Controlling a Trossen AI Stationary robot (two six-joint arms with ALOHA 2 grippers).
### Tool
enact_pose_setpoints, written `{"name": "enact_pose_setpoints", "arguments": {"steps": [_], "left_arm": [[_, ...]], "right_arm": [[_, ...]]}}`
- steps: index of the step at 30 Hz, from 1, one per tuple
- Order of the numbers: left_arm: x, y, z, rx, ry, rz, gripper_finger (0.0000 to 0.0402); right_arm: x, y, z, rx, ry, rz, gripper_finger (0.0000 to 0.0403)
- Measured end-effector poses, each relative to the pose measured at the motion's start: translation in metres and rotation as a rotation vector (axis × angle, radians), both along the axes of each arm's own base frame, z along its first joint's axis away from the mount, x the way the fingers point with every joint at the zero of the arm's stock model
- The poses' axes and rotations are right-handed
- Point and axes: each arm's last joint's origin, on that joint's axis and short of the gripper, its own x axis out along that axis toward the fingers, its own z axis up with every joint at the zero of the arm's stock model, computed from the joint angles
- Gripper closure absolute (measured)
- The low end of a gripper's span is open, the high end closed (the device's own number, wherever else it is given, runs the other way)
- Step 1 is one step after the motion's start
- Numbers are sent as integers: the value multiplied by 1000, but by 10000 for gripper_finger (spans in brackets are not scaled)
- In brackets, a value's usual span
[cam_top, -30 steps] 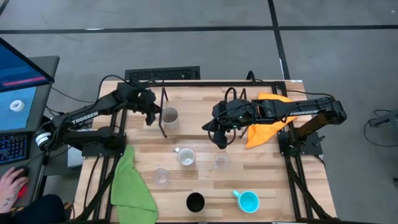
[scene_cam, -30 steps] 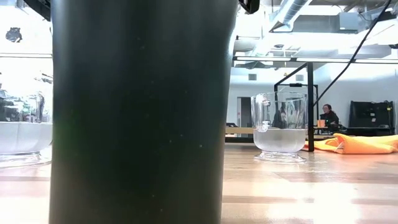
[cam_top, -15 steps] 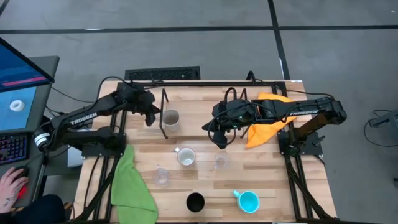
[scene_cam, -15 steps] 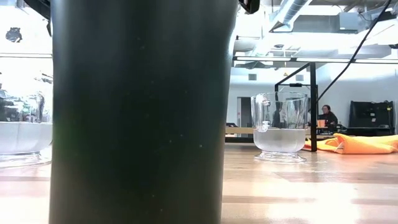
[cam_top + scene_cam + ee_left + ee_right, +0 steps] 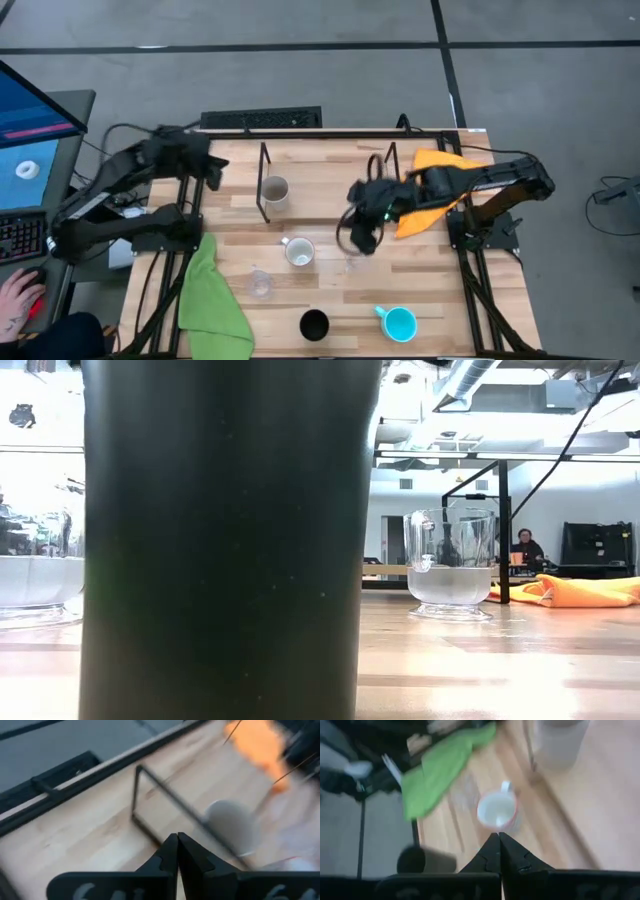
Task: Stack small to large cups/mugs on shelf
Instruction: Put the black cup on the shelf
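Left gripper (image 5: 213, 168) sits at the table's back left edge, off the board's corner, fingers pressed together with nothing between them; the left wrist view shows the two dark fingertips (image 5: 176, 851) meeting in a closed point. Right gripper (image 5: 361, 238) hangs over the middle of the light wooden table (image 5: 330, 185), fingers likewise pressed together and empty, its tip high above one small clear glass cup (image 5: 356, 259), which it partly covers in the high view. The thin black metal rod shelf (image 5: 265, 183) stands on the table at the back middle, and the grey-beige mug (image 5: 274, 190) stands upright just beside its rods; from above I cannot tell whether the mug is on the shelf's board or only against the frame. White mug (image 5: 299, 251) stands upright near the table's centre, handle pointing toward the back left. Second small clear glass cup (image 5: 260, 285) sits to the left of it, nearer the front. Black mug (image 5: 314, 325) and light blue mug (image 5: 399, 323) stand at the front edge, well apart from the shelf. Crumpled green cloth (image 5: 212, 300) lies along the front left edge; crumpled orange cloth (image 5: 432, 190) lies at the back right, under the right arm. In the low view the black mug (image 5: 230, 540) fills most of the picture, with a glass cup (image 5: 450, 565) behind it.
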Motion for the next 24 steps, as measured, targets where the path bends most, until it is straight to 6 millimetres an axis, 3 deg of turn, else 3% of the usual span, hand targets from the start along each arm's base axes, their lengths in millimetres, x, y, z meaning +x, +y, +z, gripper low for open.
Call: {"name": "enact_pose_setpoints", "arguments": {"steps": [5,12,18,24], "left_arm": [[-18,-20,25,-47,-201,-1,401],[-29,-32,36,-109,-307,-29,401],[-27,-34,36,-121,-307,-48,401],[-26,-33,36,-120,-303,-43,401]], "right_arm": [[9,37,-23,39,103,43,374],[30,84,-51,69,92,150,294],[49,108,-76,78,92,195,223],[71,123,-101,31,144,235,209]]}}
